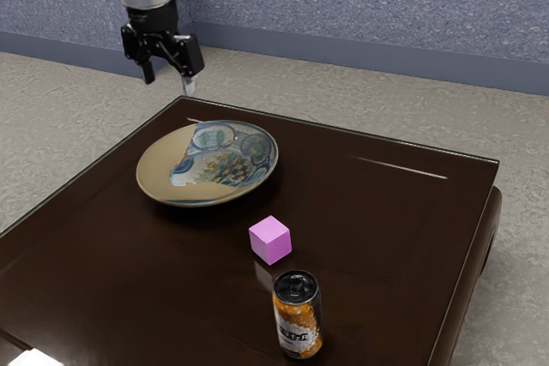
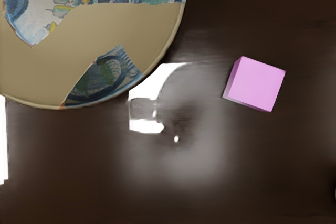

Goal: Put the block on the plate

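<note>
My gripper point(image 1: 167, 83) hangs in the air above the table's far corner in the exterior view, its two fingers spread apart with nothing between them. The pink block point(image 1: 270, 240) rests on the dark table, apart from the plate point(image 1: 163, 167), a tan dish with blue patterned parts. In the wrist view the block point(image 2: 256, 84) lies on the table beside the plate point(image 2: 121, 30), whose rim is cut off by the picture's edge. The plate holds nothing.
An orange and black can point(image 1: 298, 316) stands upright on the table point(image 1: 386, 237), close to the block on the side away from the plate. A blue wall point(image 1: 360, 6) rises behind the table.
</note>
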